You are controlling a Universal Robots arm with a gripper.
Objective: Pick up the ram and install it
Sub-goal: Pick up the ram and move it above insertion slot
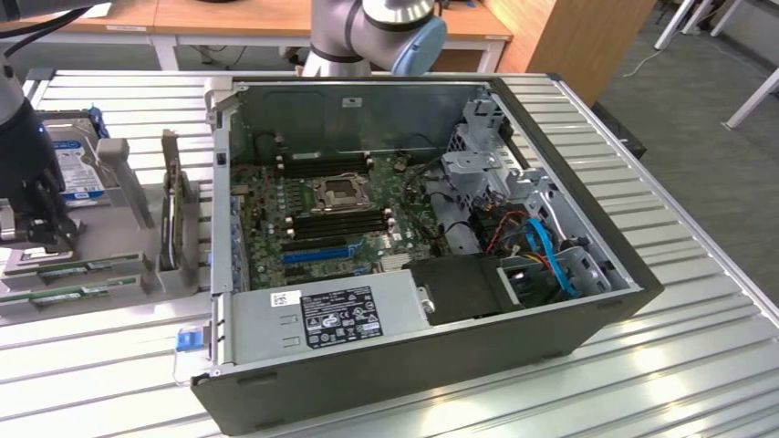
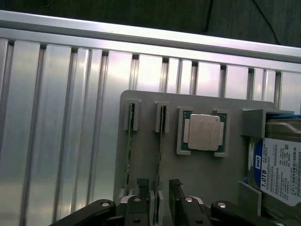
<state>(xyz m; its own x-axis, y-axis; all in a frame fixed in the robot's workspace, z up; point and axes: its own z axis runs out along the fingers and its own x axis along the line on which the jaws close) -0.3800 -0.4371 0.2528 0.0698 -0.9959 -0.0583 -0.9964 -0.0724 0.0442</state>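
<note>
My gripper (image 2: 159,187) hangs partly open and empty over the grey holder (image 2: 207,174) on the surface (image 2: 56,117), jaws either side of the ram (image 2: 161,141), which stands there on edge so its flat faces can be pinched.

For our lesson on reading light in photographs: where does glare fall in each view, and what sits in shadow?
Exterior view: glare streaks the table at that view's lower right, while inside the computer case it is dimmer. Wrist view: the slats shine nearly white, the processor lid gleams softly, the tool reads dark against them.
</note>
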